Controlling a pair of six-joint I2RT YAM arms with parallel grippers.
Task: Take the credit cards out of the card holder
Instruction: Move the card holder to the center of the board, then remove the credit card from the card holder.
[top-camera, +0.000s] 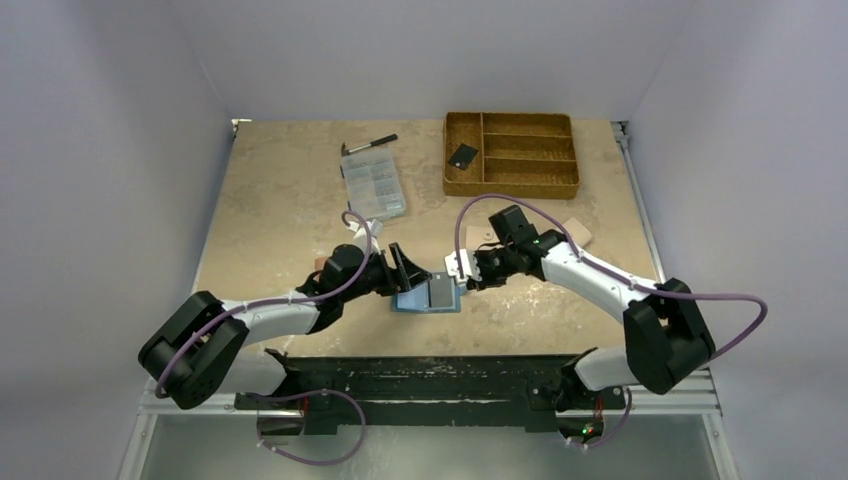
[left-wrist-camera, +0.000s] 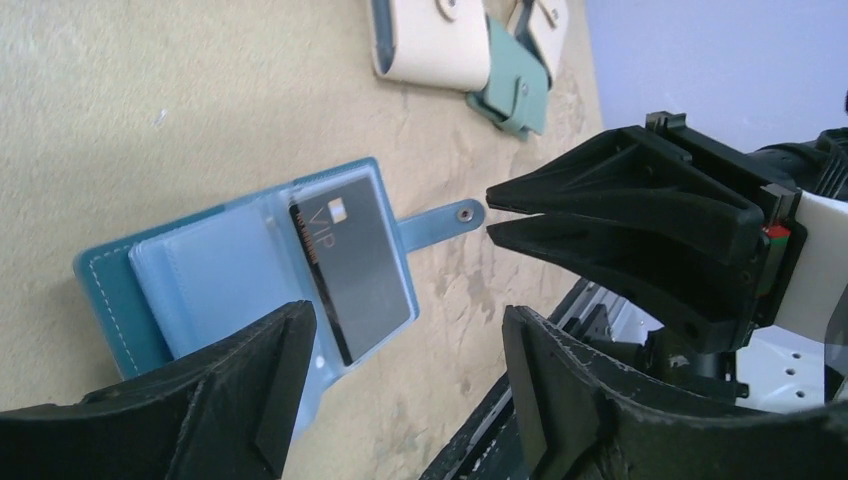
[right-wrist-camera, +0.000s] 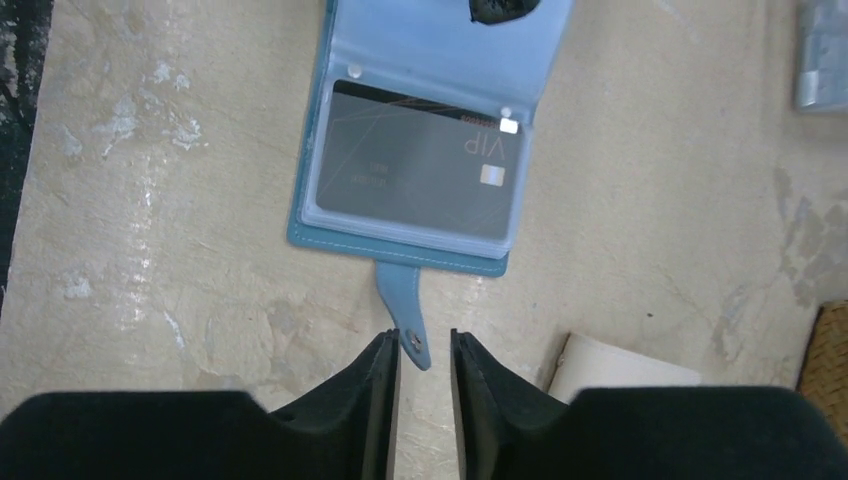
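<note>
Tan surface (top-camera: 290, 200): card holder (right-wrist-camera: 440, 40) lies open near its front centre, grey VIP card (right-wrist-camera: 420, 170) in the clear sleeve. Right fingers (right-wrist-camera: 375, 400) narrowly parted astride the snap tab (right-wrist-camera: 405, 310), not clamping. Left fingers (left-wrist-camera: 250, 380) spread wide over the holder.

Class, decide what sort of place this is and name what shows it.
Likely a robot lab test booth: left arm and right arm mounted at a tan table, plain pale walls around, a wicker tray.
</note>
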